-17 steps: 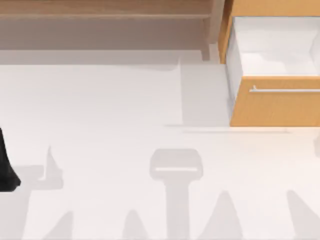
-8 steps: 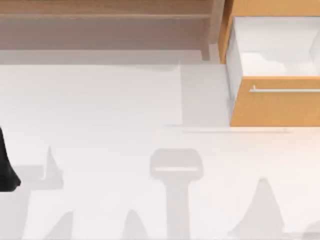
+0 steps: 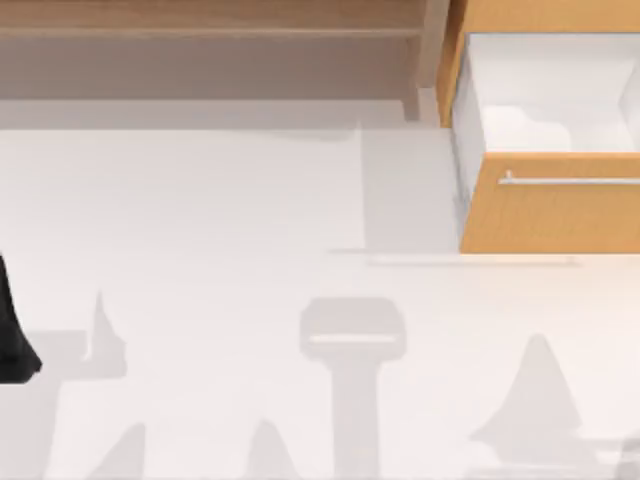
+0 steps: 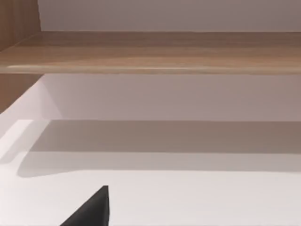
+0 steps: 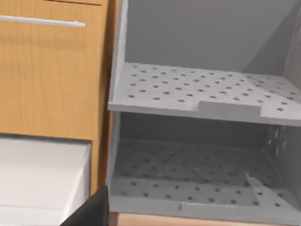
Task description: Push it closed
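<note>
Top view: the drawer point(image 3: 550, 205) stands pulled out at the table's point(image 3: 250, 250) far right, handle point(image 3: 570, 181) facing me; my left arm point(image 3: 12, 335) is parked at the left edge. Left wrist view: the shelf unit point(image 4: 155, 52). Right wrist view: a grey perforated rack point(image 5: 197, 92) beside the drawer's orange front. Approach step, I judge; next, my right gripper must meet the front squarely. I cannot tell either gripper's finger state.

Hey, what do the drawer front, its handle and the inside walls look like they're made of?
The drawer front looks like orange-tan wood or a wood-look laminate with a matte finish: faint grain shows. The handle is a thin silvery bar, probably brushed metal. The inner walls look plain smooth white, perhaps painted board or plastic.
</note>
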Action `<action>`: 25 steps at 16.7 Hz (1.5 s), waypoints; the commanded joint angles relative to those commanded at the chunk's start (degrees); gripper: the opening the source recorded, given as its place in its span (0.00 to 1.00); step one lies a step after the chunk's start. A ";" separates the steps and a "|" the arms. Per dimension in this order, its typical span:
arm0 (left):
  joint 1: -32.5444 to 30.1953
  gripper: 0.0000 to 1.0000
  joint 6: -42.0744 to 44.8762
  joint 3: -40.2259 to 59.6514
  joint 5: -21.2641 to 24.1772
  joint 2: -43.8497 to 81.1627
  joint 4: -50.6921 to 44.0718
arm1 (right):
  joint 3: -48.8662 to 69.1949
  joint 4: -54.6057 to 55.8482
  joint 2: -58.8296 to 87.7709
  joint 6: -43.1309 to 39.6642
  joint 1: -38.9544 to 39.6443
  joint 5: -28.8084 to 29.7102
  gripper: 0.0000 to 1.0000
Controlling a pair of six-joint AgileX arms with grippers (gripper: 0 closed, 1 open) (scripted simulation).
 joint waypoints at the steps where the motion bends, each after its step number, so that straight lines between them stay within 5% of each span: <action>1: 0.00 1.00 0.00 0.00 0.00 0.00 0.00 | -0.81 2.26 1.96 -2.69 2.09 2.13 1.00; 17: 0.00 1.00 0.00 0.00 0.00 0.00 0.00 | -10.87 55.09 46.75 -73.76 51.76 51.16 1.00; 21: 0.00 1.00 0.00 0.00 0.00 0.00 0.00 | -10.13 61.86 52.05 -83.29 57.60 58.35 1.00; 25: 0.00 1.00 0.00 0.00 0.00 0.00 0.00 | -9.97 62.70 52.71 -84.42 58.32 59.31 1.00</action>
